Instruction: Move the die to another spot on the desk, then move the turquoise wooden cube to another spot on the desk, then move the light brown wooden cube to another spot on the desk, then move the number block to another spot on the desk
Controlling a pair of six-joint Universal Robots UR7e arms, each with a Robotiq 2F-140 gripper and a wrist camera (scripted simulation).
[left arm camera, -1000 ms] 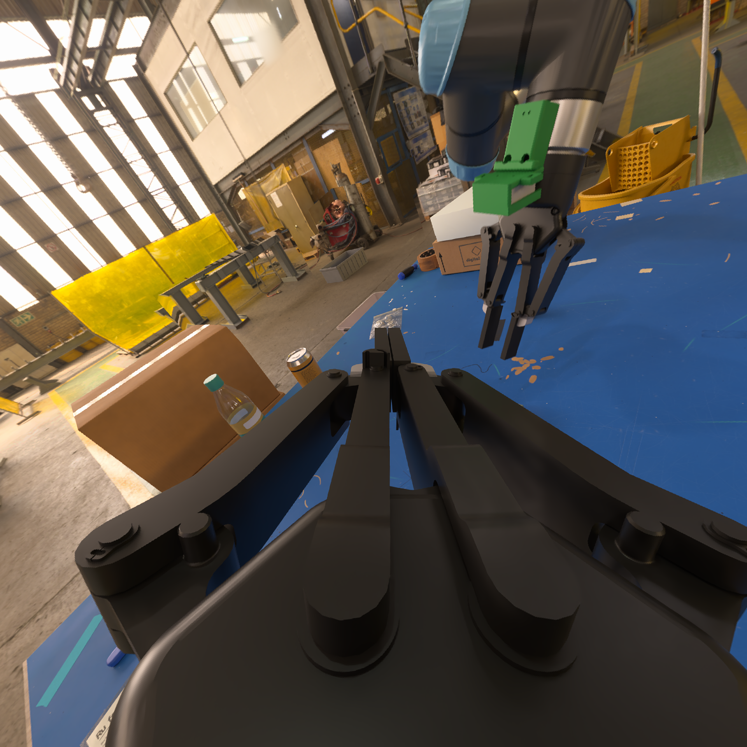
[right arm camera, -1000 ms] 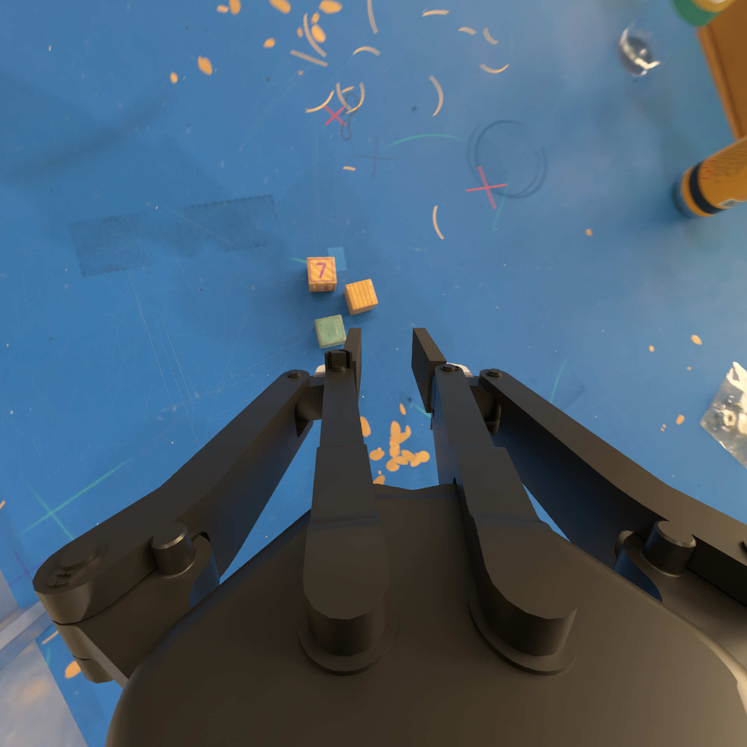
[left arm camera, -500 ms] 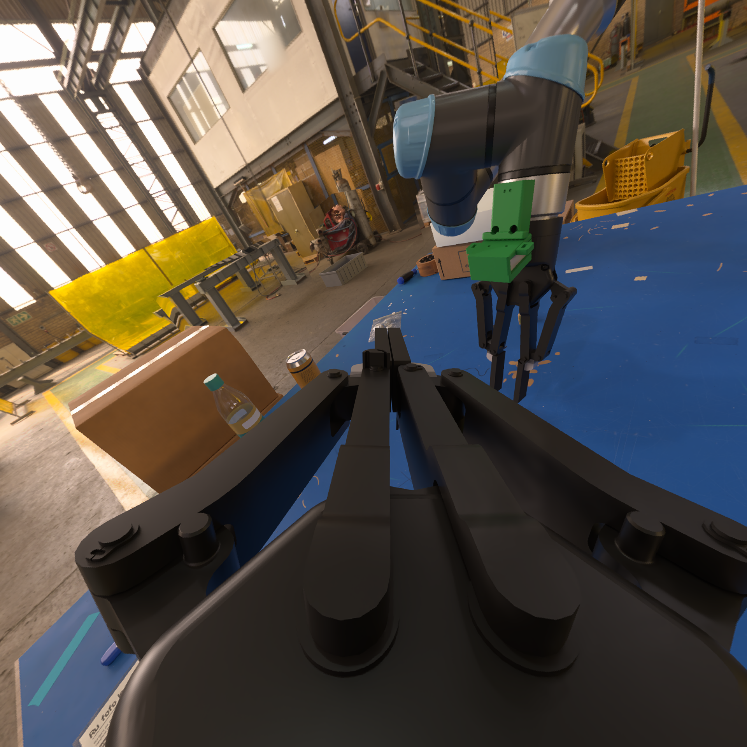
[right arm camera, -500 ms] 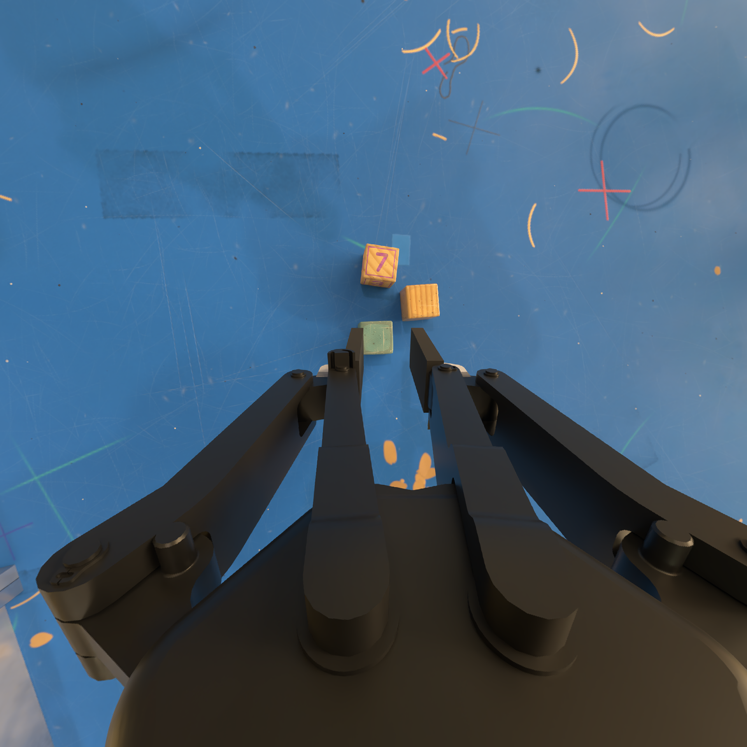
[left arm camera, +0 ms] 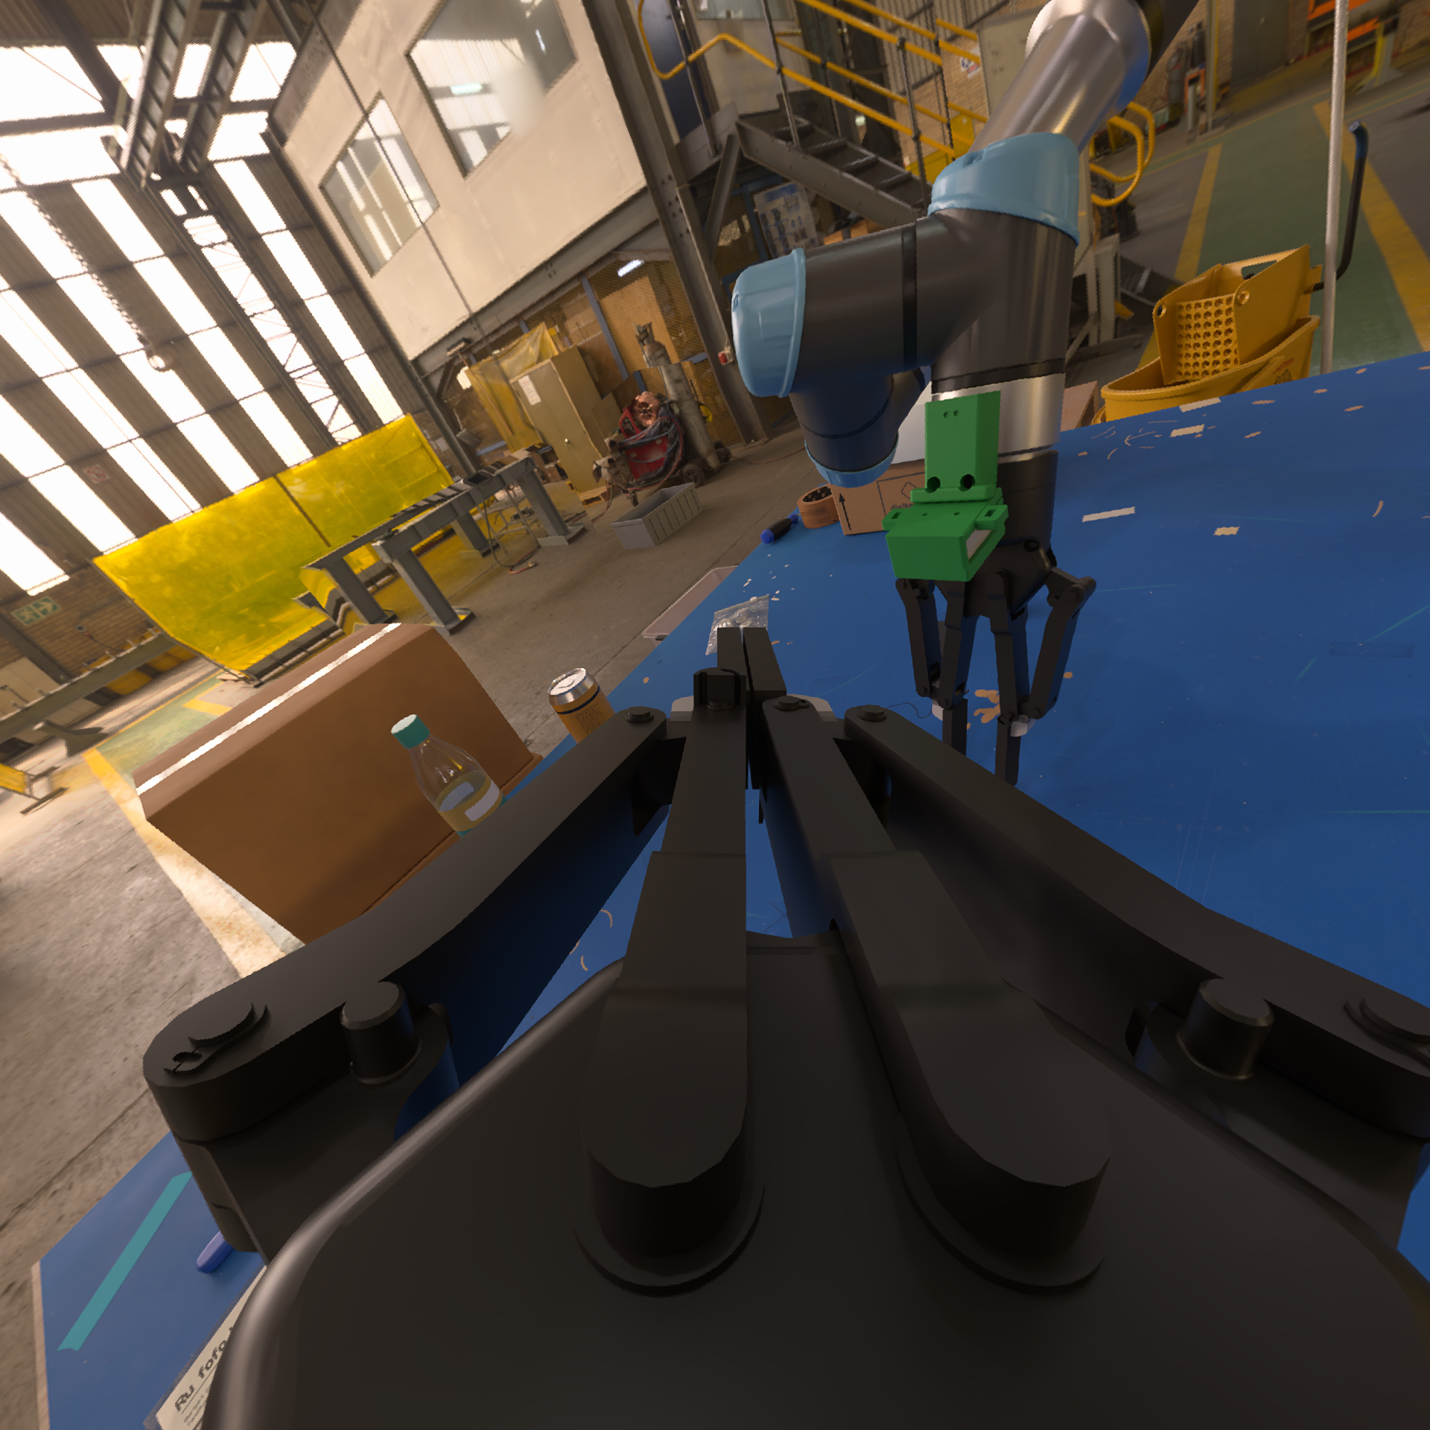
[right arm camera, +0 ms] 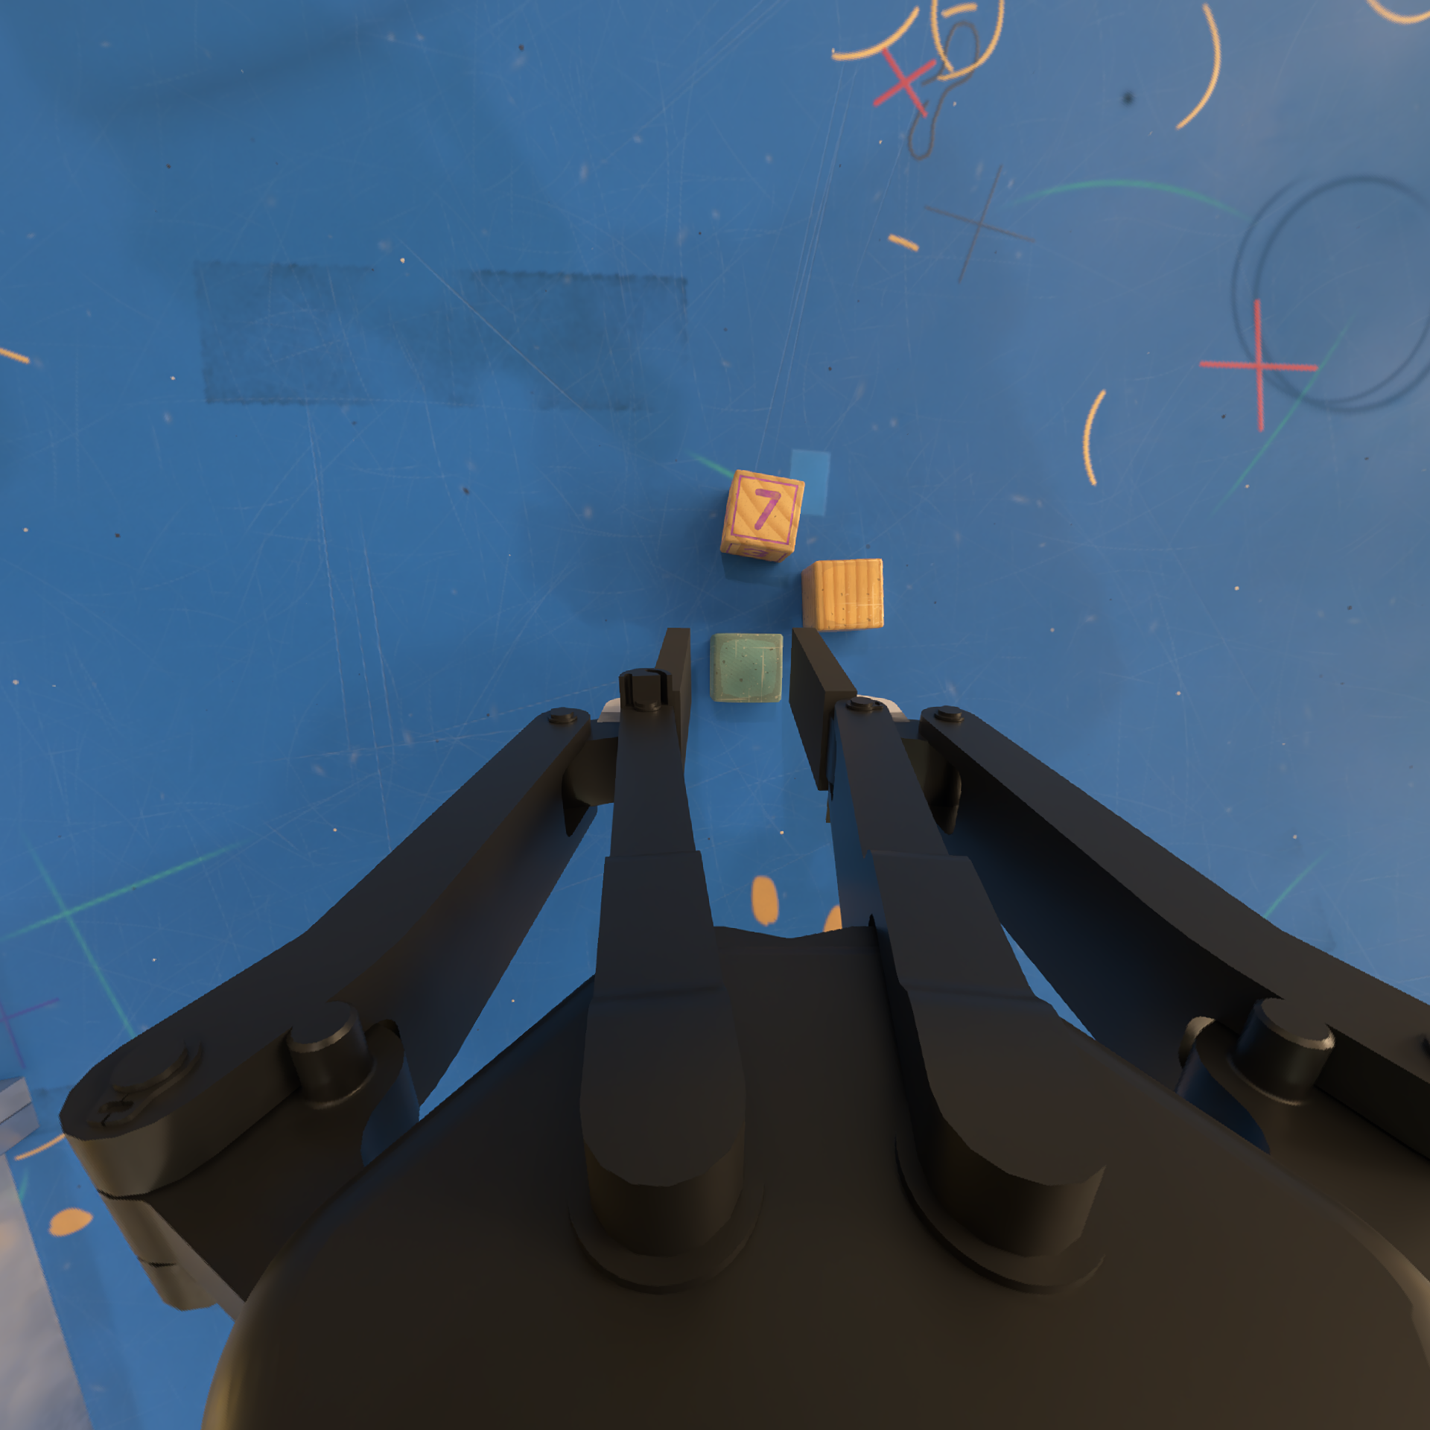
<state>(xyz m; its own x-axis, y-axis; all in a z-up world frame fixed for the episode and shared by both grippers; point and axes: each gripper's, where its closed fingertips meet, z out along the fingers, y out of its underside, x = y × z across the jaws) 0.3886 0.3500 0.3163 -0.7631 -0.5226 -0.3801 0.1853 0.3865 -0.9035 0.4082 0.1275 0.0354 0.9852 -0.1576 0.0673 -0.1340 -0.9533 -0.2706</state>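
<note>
In the right wrist view my right gripper [right arm camera: 741, 672] is open and points down at the blue desk [right arm camera: 387, 619]. The turquoise wooden cube [right arm camera: 746, 667] lies between its two fingertips with small gaps on both sides. The light brown wooden cube [right arm camera: 843, 594] lies just beyond the right fingertip. The number block [right arm camera: 762, 514], orange with a purple figure, lies a little farther on. The die is not in view. My left gripper [left arm camera: 741, 650] is shut and empty above the desk edge. The right gripper [left arm camera: 983, 735] also shows in the left wrist view, low over the desk.
In the left wrist view a brown cardboard box [left arm camera: 309, 774], a bottle with a teal cap [left arm camera: 449, 774] and a can [left arm camera: 576, 700] stand near the desk's left edge. A small plastic bag [left arm camera: 739, 615] lies beyond my left fingertips. Orange chips [right arm camera: 764, 898] lie scattered on the desk.
My right gripper has moved left and down over the desk, so the turquoise cube now lies between its fingertips. The left arm has not moved.
</note>
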